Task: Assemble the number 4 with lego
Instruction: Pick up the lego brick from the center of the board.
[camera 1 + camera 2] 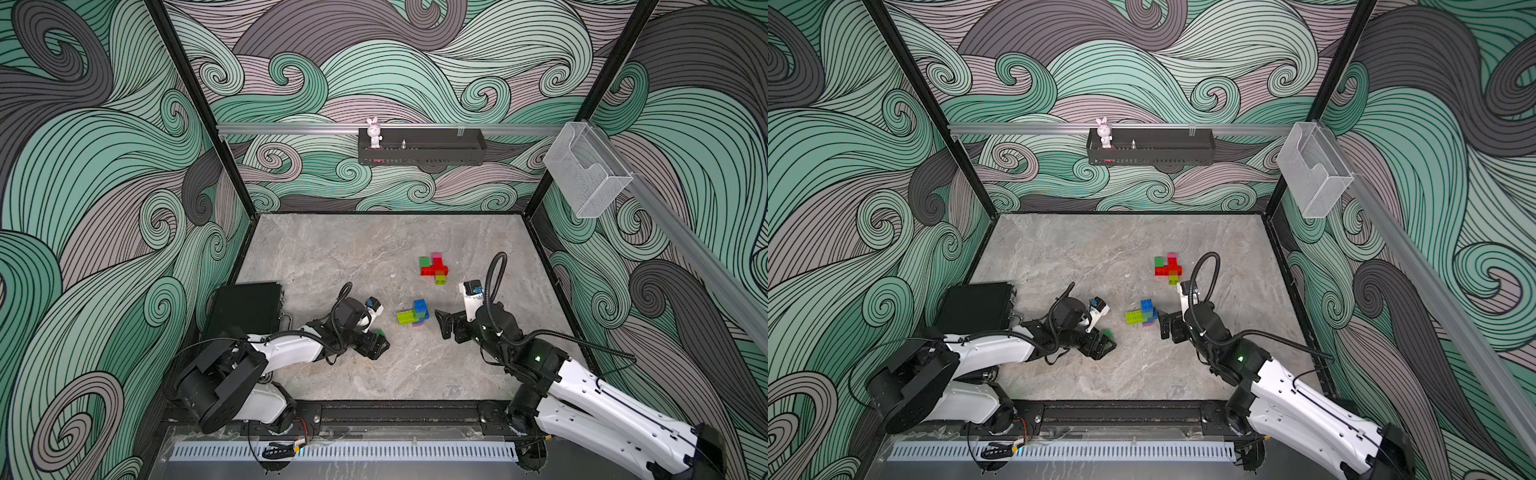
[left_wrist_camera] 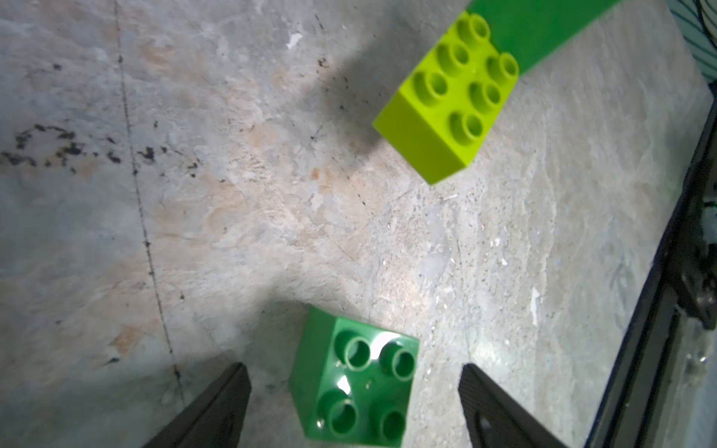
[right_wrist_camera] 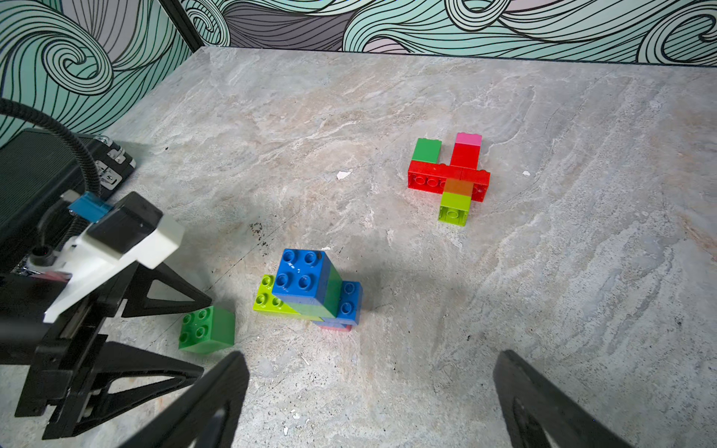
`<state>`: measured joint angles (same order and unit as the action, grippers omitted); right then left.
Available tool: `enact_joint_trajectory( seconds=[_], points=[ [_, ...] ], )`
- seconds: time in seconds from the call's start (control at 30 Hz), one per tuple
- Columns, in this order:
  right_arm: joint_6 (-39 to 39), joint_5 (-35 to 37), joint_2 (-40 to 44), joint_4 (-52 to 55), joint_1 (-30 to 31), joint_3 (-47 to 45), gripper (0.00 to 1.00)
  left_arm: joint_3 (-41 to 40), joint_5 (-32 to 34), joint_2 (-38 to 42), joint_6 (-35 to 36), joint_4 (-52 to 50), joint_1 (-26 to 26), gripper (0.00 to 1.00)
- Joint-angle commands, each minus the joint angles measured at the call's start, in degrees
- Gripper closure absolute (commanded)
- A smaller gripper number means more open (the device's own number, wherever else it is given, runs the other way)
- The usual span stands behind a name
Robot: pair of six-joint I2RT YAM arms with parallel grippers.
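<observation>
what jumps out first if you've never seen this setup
A flat figure of red, green, pink and lime studded plastic bricks lies farthest back on the grey marbled table. Closer in, a stack of blue, dark green and lime bricks stands between the left gripper and the right gripper; a lone dark green square brick sits untouched between the left gripper's open fingers.

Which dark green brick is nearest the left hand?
The loose four-stud dark green brick, alone between the open fingers of the left hand. Another dark green brick is under the top blue brick in the stack, and a third adjoins the red bricks farther away.
</observation>
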<state>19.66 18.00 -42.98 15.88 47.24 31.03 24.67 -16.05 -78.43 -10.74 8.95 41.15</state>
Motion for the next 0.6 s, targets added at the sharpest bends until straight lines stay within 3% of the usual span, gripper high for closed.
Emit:
enact_joint_trajectory(
  seconds=[0.0,0.1,0.37,0.57],
  points=[
    [-0.1,0.5,-0.7,0.1,-0.1,0.8,0.0,-4.4,0.3,2.0,6.9,13.4,0.3,0.17],
    [-0.3,0.4,-1.5,0.8,-0.1,1.4,0.0,-6.6,1.9,2.4,7.7,16.3,0.5,0.26],
    [-1.7,0.3,-3.4,-1.1,-0.1,2.0,0.01,-10.8,6.6,-0.5,10.2,27.1,2.9,0.27],
    [-2.8,0.3,-5.0,-1.3,-0.1,3.4,0.01,-12.9,6.1,-2.7,11.0,34.5,3.3,0.3]
  ],
)
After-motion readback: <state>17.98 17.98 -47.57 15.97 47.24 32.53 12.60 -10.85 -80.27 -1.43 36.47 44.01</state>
